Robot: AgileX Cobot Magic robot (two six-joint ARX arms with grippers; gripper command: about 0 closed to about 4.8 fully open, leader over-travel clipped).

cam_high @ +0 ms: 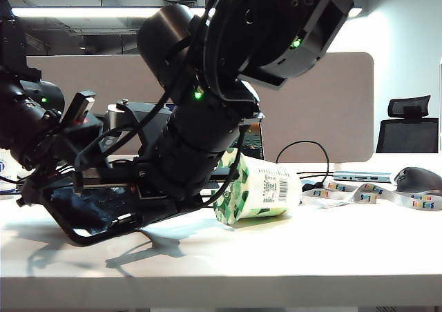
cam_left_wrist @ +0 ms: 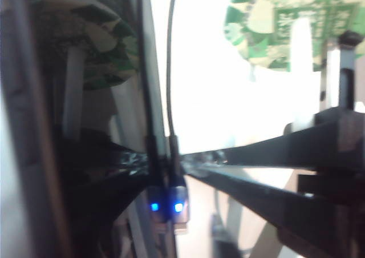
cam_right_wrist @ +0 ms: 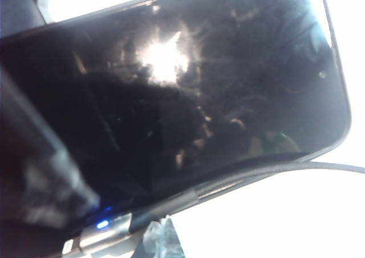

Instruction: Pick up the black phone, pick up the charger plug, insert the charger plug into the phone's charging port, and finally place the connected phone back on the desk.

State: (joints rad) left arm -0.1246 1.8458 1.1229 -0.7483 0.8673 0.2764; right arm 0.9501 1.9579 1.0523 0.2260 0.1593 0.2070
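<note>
White and wide, the smooth tabletop desk (cam_high: pixel 290 257) ran under a taupe divider panel, with a green-and-white printed yoghurt cup (cam_high: pixel 259 190) lying on its side near the middle. We saw the thin glossy black phone (cam_high: pixel 90 215) held tilted at about eight o'clock of that cup, one corner low near the desk, though we could not tell whether it touched. The right gripper (cam_high: pixel 148 188) reached across to it and appeared clamped on the phone; its jaws were hidden in its own wrist view, where the dark screen (cam_right_wrist: pixel 188 98) filled the picture. The left gripper (cam_high: pixel 72 129) sat at ten o'clock of the phone; whether its jaws were apart or gripping we could not tell. Along the phone's edge we saw the small silvery charger plug (cam_left_wrist: pixel 178 209) on its thin black cable (cam_left_wrist: pixel 169 58), glowing blue. We judged both pickups done, the plug at or in the charging port though not confirmably seated, and the set-down on the desk left.
</note>
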